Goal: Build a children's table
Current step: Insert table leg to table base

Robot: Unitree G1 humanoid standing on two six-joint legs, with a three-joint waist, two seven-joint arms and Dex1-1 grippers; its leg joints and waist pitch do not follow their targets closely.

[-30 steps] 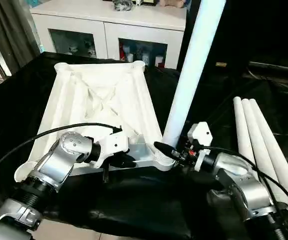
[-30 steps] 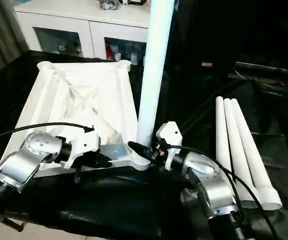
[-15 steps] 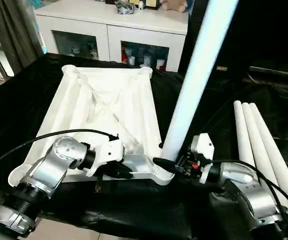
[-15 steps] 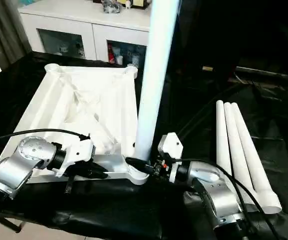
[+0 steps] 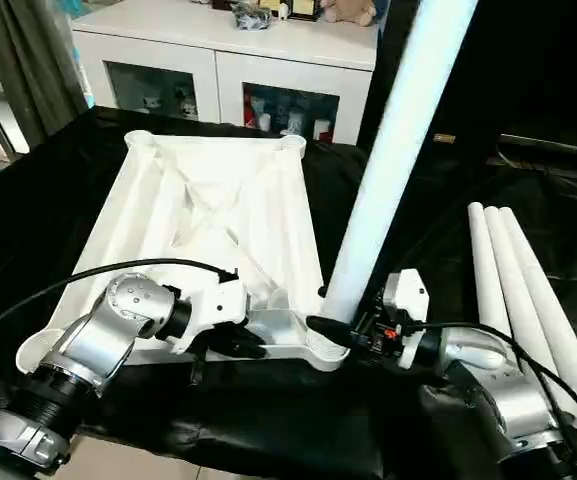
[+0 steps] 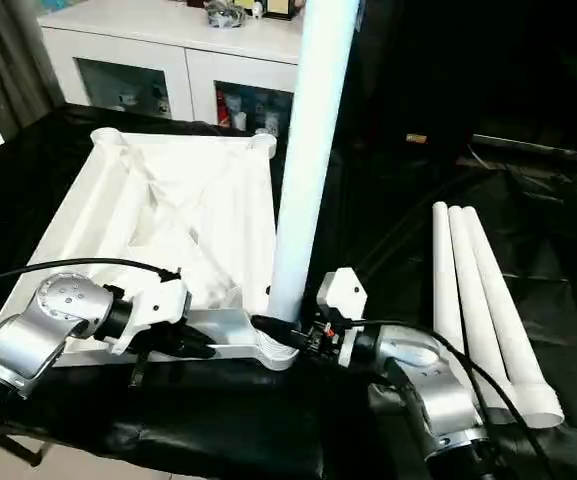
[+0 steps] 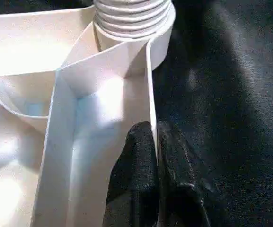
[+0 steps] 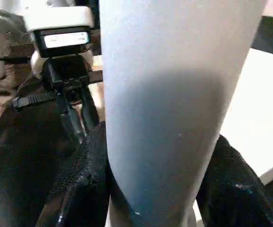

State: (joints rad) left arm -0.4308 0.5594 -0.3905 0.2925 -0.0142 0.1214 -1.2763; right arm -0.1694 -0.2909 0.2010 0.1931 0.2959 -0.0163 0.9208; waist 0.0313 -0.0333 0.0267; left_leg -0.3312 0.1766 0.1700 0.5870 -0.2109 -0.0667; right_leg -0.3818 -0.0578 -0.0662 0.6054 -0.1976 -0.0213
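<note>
The white table top lies underside up at centre left of the frame on the black-covered surface, with one white leg standing nearly upright in its near right corner socket and three spare legs lying side by side at right. The right tool is clamped on the base of the standing leg, one black finger on each side. The left tool is closed together on the thin near rim of the table top, just beside that socket, and a white glass-door cabinet stands at upper left
</note>
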